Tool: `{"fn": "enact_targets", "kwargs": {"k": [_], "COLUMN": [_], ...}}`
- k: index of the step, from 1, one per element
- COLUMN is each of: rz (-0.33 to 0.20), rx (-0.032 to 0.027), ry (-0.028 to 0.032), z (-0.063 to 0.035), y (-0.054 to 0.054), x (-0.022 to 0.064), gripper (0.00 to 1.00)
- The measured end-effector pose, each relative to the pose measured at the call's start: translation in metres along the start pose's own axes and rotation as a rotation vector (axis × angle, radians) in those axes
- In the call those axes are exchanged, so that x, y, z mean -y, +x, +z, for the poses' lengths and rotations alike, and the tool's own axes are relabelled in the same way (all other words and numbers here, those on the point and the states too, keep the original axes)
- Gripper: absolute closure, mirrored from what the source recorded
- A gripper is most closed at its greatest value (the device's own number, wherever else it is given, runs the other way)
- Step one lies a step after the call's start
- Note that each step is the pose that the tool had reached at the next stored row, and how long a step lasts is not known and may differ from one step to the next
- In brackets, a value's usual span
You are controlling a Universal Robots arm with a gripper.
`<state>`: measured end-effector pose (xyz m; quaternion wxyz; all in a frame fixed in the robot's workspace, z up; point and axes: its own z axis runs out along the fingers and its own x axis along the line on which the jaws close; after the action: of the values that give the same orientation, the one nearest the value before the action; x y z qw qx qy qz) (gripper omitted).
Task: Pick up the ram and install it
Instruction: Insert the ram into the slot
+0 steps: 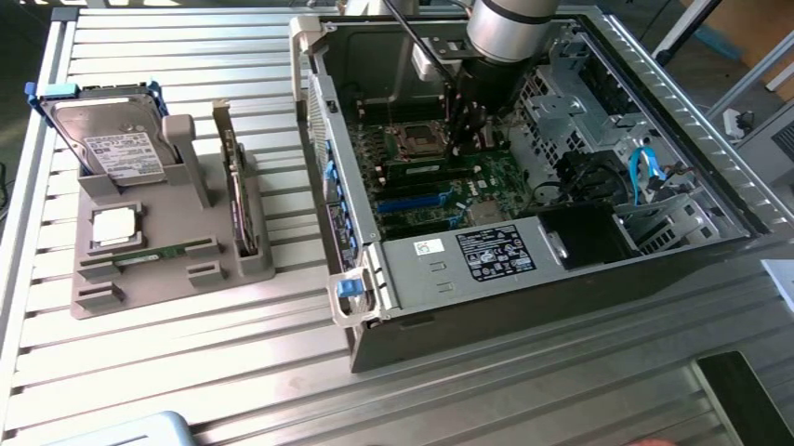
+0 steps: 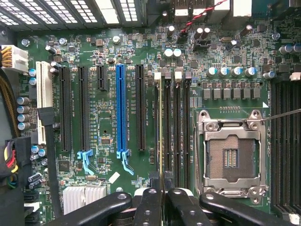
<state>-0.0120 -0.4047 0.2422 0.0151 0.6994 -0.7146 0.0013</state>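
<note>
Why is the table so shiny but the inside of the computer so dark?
Exterior view: light glares off the ribbed metal table in bright stripes, and the computer case has walls that shade its inside. Wrist view: the motherboard is evenly lit, while the slats past its edge glow white.

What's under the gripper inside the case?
The gripper is shut on the ram, seen edge-on above the memory slots. The one beneath the ram is covered; seating can't be seen.

exterior view looks down from afar; wrist view closely faces shared motherboard (image 1: pixel 429 181) (image 2: pixel 106 101).
</note>
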Motion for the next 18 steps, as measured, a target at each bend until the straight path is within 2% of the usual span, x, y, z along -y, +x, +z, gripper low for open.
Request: {"fn": "enact_targets", "kwargs": {"k": [4, 18], "rz": [0.0, -0.015], "rx": [0.0046, 0.0048], "ry": [-0.0001, 0.0002], "z": [0.0, 0.0], "y": [0.0, 0.0], "x": [0.0, 0.0], "gripper": [0.88, 0.88]}}
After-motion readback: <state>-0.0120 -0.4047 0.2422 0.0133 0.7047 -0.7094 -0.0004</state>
